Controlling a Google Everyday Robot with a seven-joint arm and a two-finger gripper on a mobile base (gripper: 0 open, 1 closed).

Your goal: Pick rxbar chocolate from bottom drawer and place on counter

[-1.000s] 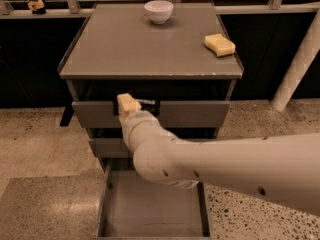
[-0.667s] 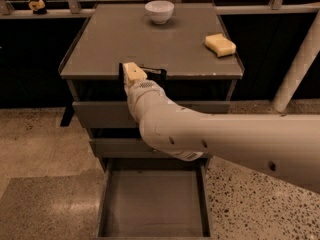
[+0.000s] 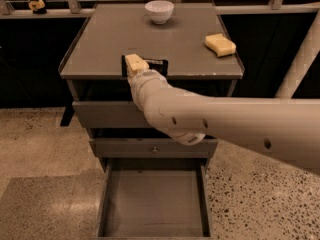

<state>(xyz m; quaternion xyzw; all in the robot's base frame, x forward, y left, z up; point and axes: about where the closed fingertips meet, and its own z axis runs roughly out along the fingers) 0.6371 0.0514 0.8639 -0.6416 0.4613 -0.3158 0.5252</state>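
Rising from drawer height within the last second, the cream two-finger gripper [image 3: 136, 64] now sits over the front edge of the flat grey-brown counter [image 3: 110, 39], jaws closed on the small black rxbar chocolate [image 3: 156, 67], so probably only the set-down remains.

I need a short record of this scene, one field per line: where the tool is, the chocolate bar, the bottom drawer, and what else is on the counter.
tool: at the counter's front edge, left of centre
rxbar chocolate: black, held in the tool's jaws, at the front edge
counter: grey-brown top
bottom drawer: pulled open, floor bare
bowl: white, upright, at the counter's back
sponge: yellow, on the counter's right side
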